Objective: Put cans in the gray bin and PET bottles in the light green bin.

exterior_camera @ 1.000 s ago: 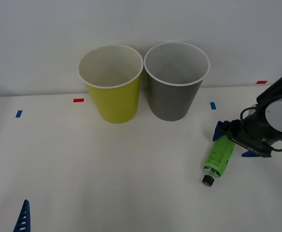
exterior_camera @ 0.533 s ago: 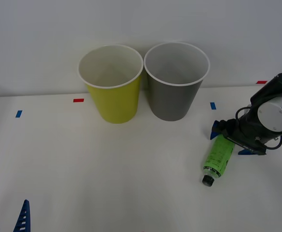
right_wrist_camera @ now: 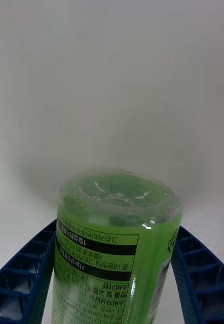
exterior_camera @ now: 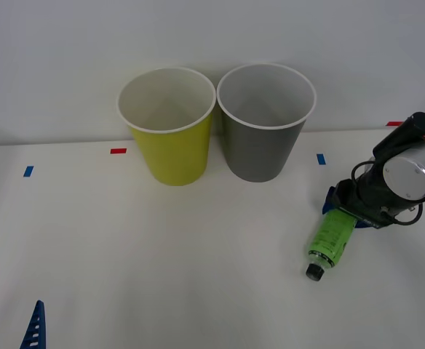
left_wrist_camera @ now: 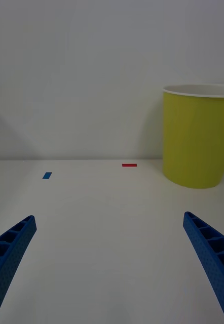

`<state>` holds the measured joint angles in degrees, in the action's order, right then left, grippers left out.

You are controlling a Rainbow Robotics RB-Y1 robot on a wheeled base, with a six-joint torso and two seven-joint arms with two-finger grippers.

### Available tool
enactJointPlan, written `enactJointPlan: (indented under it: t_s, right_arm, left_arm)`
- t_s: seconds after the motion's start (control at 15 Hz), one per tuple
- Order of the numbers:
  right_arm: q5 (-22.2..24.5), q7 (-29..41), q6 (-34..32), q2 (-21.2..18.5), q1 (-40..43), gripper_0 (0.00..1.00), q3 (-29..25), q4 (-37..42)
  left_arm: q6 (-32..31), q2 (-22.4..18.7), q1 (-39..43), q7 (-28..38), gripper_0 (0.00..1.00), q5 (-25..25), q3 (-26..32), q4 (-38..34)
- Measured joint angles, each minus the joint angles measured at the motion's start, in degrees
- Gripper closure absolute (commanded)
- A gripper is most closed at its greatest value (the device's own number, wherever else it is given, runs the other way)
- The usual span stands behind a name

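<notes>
White bench against a plain pale wall, marked with small blue and red tape strips. At the back, the light green bin and the gray bin stand upright, rims touching, both tapered and white-rimmed. Right hand, well apart to their right, pinches the base end of the PET bottle between ribbed blue fingers; black cap points toward the viewer. Left hand hovers spread at near left.
</notes>
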<state>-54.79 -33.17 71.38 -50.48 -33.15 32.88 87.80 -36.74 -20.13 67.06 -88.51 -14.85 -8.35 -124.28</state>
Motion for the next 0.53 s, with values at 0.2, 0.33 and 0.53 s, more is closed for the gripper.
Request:
enactJointPlan:
  t_s: [0.2,0.33,0.53]
  right_arm:
    - [1.01,0.65,0.01,0.36,0.02,1.00,0.24,0.00]
    - [1.25,0.45,0.03,0.40,0.10,1.00,0.25,0.00]
    - [2.44,-0.14,0.04,0.39,1.09,1.00,0.24,1.26]
  left_arm:
    - [0.00,0.00,0.00,0.00,0.00,0.00,0.00,0.00]
    - [0.00,0.00,0.00,0.00,0.00,0.00,0.00,0.00]
    - [0.00,0.00,0.00,0.00,0.00,0.00,0.00,0.00]
